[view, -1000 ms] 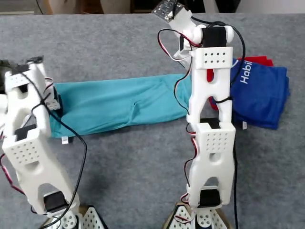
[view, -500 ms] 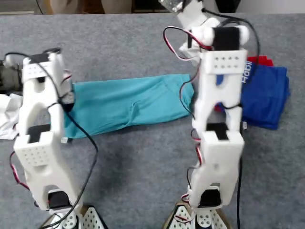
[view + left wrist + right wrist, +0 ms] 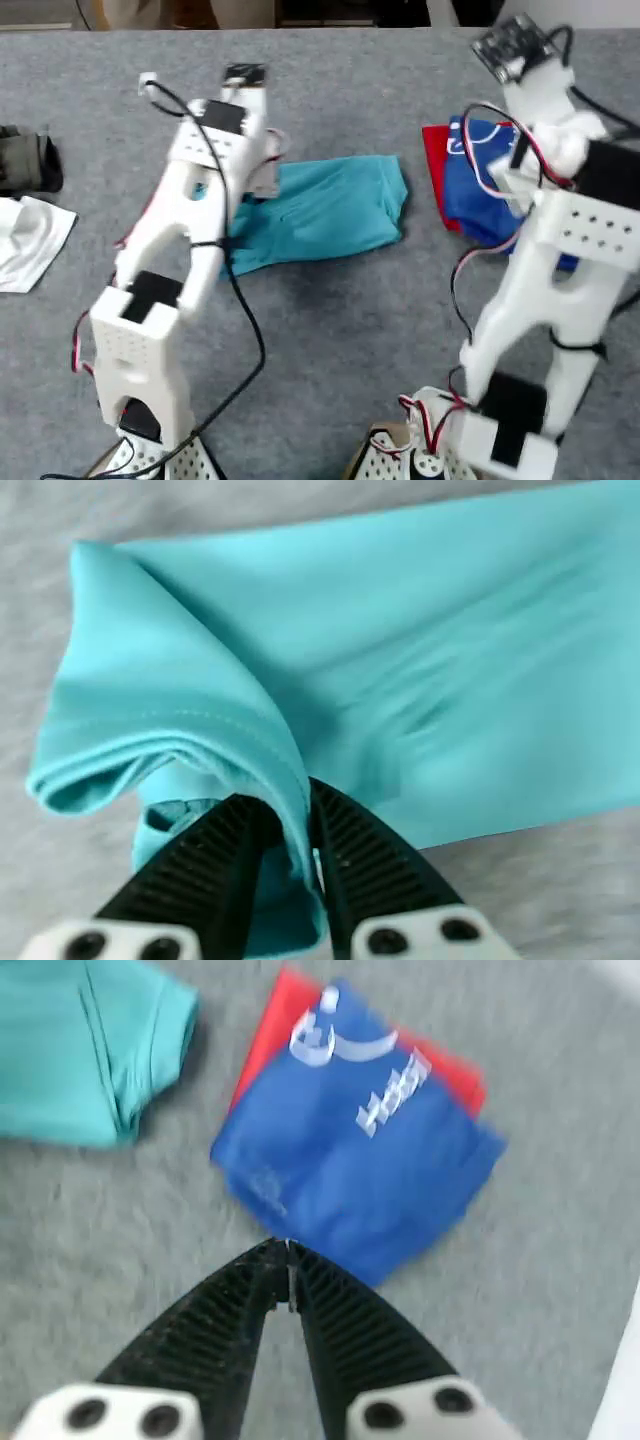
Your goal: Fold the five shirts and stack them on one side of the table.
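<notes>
A teal shirt [image 3: 335, 208] lies mid-table, its left end lifted and doubled over toward the right. My left gripper [image 3: 262, 178] is shut on that folded edge; in the left wrist view the gripper [image 3: 305, 815] pinches a teal shirt [image 3: 420, 670] hem between its black fingers. A folded blue shirt [image 3: 468, 190] rests on a red shirt [image 3: 433, 150] at the right. My right gripper [image 3: 288, 1252] hangs shut and empty above the grey table, beside the near edge of the blue shirt [image 3: 350, 1170], with the red shirt [image 3: 268, 1045] beneath it.
At the left edge lie a white shirt [image 3: 25, 240] and a dark olive shirt [image 3: 28, 160], both loosely bunched. The right arm's body [image 3: 560, 260] stands over the blue stack. Bare grey table [image 3: 330, 330] stretches across the front middle.
The left arm has carried the teal shirt's left end rightward, halving its length. The right arm has swung right, off the teal shirt and over the blue stack.
</notes>
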Available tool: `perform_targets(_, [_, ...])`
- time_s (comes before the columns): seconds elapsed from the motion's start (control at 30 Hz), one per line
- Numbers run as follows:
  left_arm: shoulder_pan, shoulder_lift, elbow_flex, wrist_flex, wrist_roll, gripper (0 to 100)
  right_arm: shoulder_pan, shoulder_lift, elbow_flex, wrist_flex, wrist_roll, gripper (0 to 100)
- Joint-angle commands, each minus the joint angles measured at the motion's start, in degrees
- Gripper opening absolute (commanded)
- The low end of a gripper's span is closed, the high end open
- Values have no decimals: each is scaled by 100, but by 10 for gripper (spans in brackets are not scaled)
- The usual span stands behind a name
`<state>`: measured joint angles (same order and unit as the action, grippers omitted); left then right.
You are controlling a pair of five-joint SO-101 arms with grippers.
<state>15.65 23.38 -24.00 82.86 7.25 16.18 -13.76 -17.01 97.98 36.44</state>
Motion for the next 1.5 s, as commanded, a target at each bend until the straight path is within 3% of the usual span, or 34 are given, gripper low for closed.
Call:
perform_targets(0.0, [598, -347, -404, -387, 378, 19, 189, -857, 822, -123, 44, 2])
perform_targets(0.17, [1160, -347, -396, -1029, 738, 19, 163, -1824, 1912, -237, -202, 2])
perform_targets(0.4, [1345, 180, -457, -2101, 791, 19, 171, -2712, 3380, -668, -316, 2])
perform_targets(0.77, [1679, 725, -853, -1785, 1081, 22, 180, -2897, 3890, -818, -316, 2])
perform_targets(0.83, [1679, 840, -1046, -1626, 1055, 29, 180, -2888, 3899, -818, -316, 2])
perform_targets(0.93, [1679, 1103, -1257, -1538, 1178, 133, 215, -2897, 4004, -818, -457, 2])
perform_targets(1.03, [1600, 1226, -1582, -1257, 1881, 257, 180, -2888, 4180, -853, -519, 2])
perform_targets(1.1, [1477, 1218, -2031, -862, 1987, 281, 171, -2879, 4365, -1037, -519, 2])
perform_targets(1.17, [1319, 1218, -2593, -404, 1732, 259, 136, -2862, 4585, -1275, -527, 2])
perform_targets(1.3, [651, 1226, -3947, 721, 1081, 165, -646, -2316, 4567, -1618, -668, 2])
perform_targets(1.4, [-53, 1297, -4703, 1451, 651, 43, -1429, -1358, 3855, -1714, -941, 2])
perform_targets(1.47, [-413, 1437, -4659, 1670, 299, 19, -1807, -444, 3125, -1873, -1046, 2])
